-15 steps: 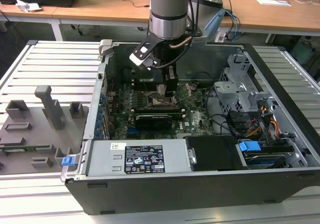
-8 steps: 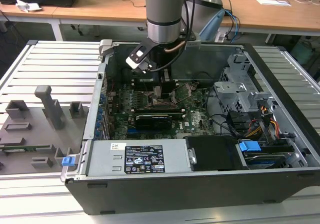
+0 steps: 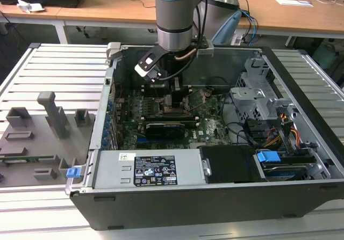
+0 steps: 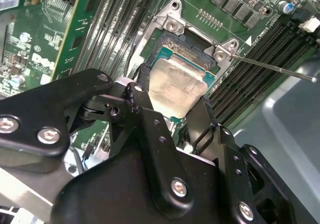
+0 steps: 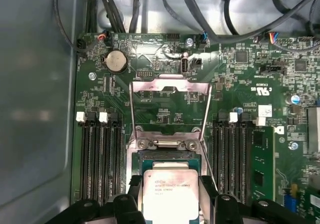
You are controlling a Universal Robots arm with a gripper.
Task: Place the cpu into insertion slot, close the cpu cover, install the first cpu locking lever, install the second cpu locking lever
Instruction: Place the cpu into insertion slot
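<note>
two fingers [image 4: 142, 101] of the claw [image 4: 175, 91] press on opposite edges of the cpu [image 4: 180, 83]. they are closed just to its width and hold it flat, silvery top up. the insertion slot [image 5: 170, 156] lies right beneath the claw and slightly beyond its fingertips, so a strip of pin field shows past the cpu's far edge. the cpu cover [image 5: 170, 86] stands swung open further beyond the claw, apart from the cpu. whether the cpu already touches the slot cannot be told.

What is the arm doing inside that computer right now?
Gripper shut on the cpu, at the insertion slot; seated or not, can't tell. Cpu cover open. Nothing seen in the way.
</note>
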